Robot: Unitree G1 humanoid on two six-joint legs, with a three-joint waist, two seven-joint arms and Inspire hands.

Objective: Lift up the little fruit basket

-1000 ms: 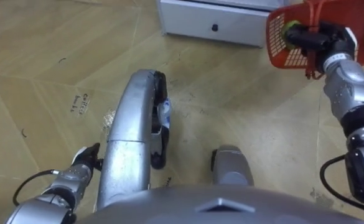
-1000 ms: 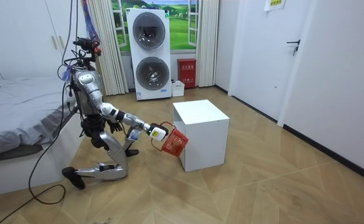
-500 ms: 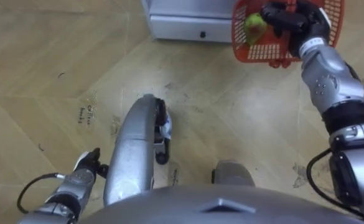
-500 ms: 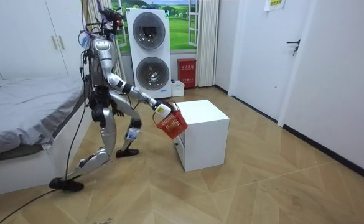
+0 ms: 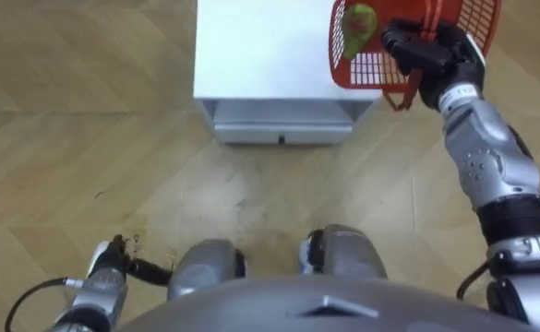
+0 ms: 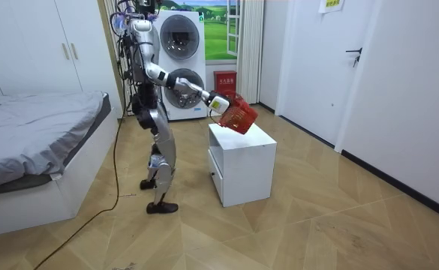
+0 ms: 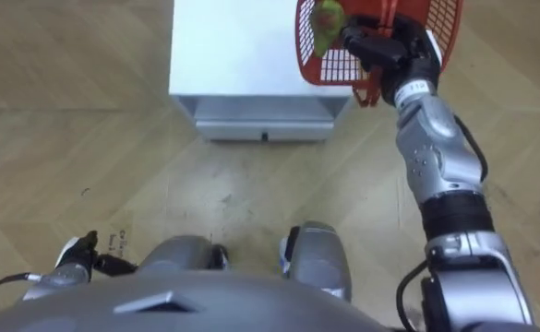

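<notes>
Gripping the red lattice basket [image 5: 364,66], the right hand [image 5: 431,55] holds it over the boxy white desk [image 5: 260,55]. Green fruit [image 5: 360,20] sits inside.

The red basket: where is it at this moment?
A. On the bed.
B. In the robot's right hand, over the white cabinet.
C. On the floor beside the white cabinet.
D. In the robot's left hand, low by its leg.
B: the right hand is curled round the handle of the red basket, which hangs tilted over the top of the white cabinet.
</notes>
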